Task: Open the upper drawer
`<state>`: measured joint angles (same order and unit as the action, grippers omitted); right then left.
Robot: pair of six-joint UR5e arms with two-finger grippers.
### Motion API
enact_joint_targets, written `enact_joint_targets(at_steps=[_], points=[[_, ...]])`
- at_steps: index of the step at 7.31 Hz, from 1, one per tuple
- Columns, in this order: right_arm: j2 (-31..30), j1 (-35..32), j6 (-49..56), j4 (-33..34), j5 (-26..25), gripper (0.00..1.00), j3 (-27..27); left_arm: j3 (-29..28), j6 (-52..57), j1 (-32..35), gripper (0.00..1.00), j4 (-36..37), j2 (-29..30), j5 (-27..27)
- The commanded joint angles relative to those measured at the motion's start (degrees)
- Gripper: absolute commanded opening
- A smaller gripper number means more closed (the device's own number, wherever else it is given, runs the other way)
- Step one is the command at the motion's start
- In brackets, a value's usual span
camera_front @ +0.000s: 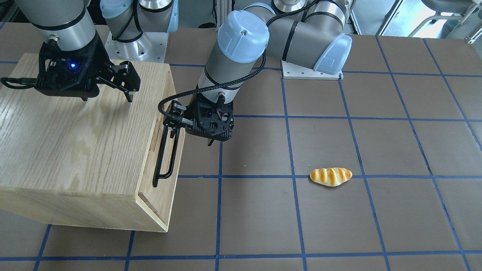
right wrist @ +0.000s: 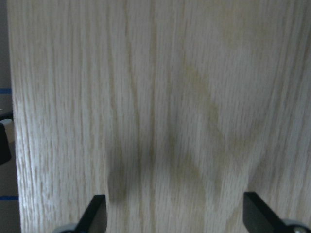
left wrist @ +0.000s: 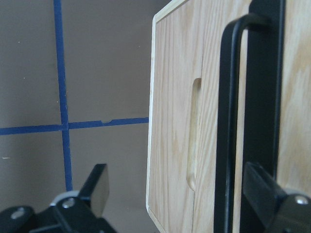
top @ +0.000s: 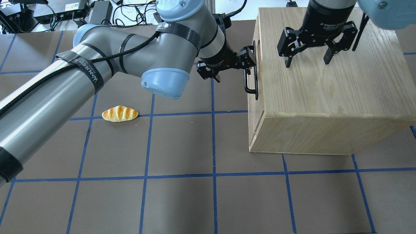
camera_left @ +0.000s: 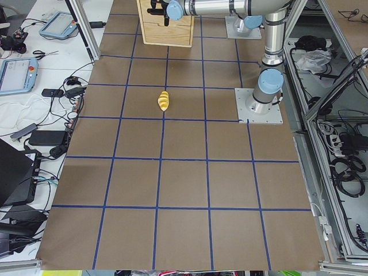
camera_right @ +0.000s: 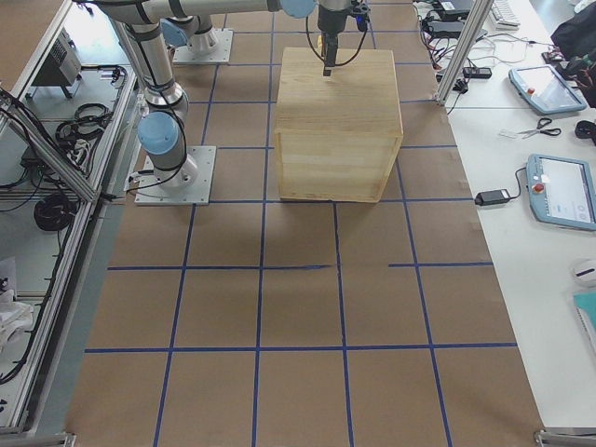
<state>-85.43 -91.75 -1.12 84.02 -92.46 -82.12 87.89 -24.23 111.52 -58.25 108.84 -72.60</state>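
The upper drawer (left wrist: pixel 297 73) is a pale-wood front panel with an oval slot (left wrist: pixel 193 131) and a long black bar handle (top: pixel 255 87). It sits about flush in the oak cabinet (top: pixel 325 91). My left gripper (left wrist: pixel 175 167) is open at the drawer front, and the handle (left wrist: pixel 228 121) stands between its fingers, close to the right finger (left wrist: pixel 265 187). It also shows in the overhead view (top: pixel 233 72) and the front view (camera_front: pixel 190 135). My right gripper (top: pixel 307 61) is open and empty just above the cabinet's top (right wrist: pixel 155 97).
A toy bread roll (top: pixel 119 113) lies on the brown, blue-taped table (top: pixel 182 146), well to the left of the cabinet in the overhead view. The arm bases stand behind the cabinet in the front view (camera_front: pixel 135 41).
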Motion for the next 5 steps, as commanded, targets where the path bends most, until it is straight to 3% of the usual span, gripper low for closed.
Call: enact_joint_targets(at_steps=[1, 5], points=[[0.0, -0.01, 0.07, 0.0, 0.0, 1.0, 0.03, 0.0, 0.33, 0.01, 1.0, 0.15, 0.4, 0.0], [0.0, -0.01, 0.07, 0.0, 0.0, 1.0, 0.03, 0.0, -0.11, 0.01, 1.0, 1.03, 1.63, 0.0]])
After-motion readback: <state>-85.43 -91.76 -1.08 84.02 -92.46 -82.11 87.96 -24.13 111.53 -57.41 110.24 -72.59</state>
